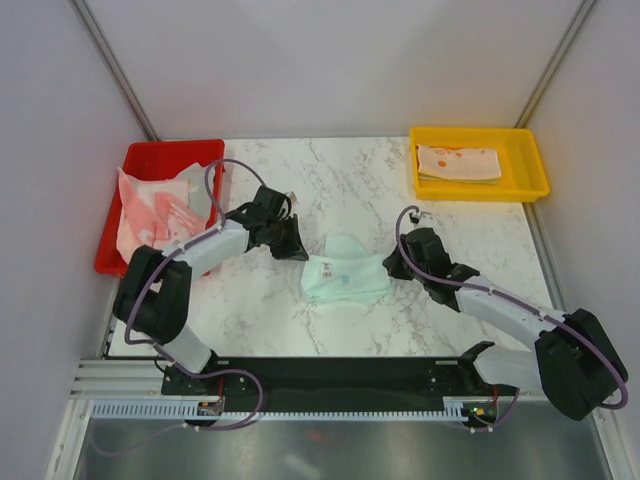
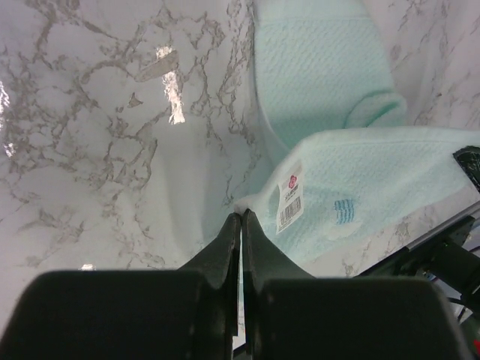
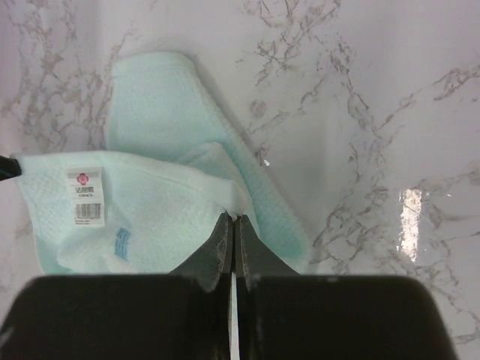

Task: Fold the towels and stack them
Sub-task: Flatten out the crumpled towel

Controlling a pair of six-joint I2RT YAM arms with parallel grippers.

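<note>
A mint green towel (image 1: 345, 278) lies mid-table, its tagged upper layer held over the lower part. My left gripper (image 1: 297, 243) is shut on the towel's left corner, and my right gripper (image 1: 392, 262) is shut on its right corner. In the left wrist view my gripper (image 2: 241, 215) pinches the corner of the towel (image 2: 360, 187) beside a white barcode tag (image 2: 291, 199). In the right wrist view my gripper (image 3: 232, 218) pinches the edge of the towel (image 3: 150, 202). A crumpled pink and white towel (image 1: 150, 205) lies in the red tray. A folded peach towel (image 1: 458, 163) lies in the yellow tray.
The red tray (image 1: 112, 250) stands at the table's far left and the yellow tray (image 1: 480, 190) at the back right. Grey walls close in the table on the left, back and right. The arms' black base rail runs along the near edge.
</note>
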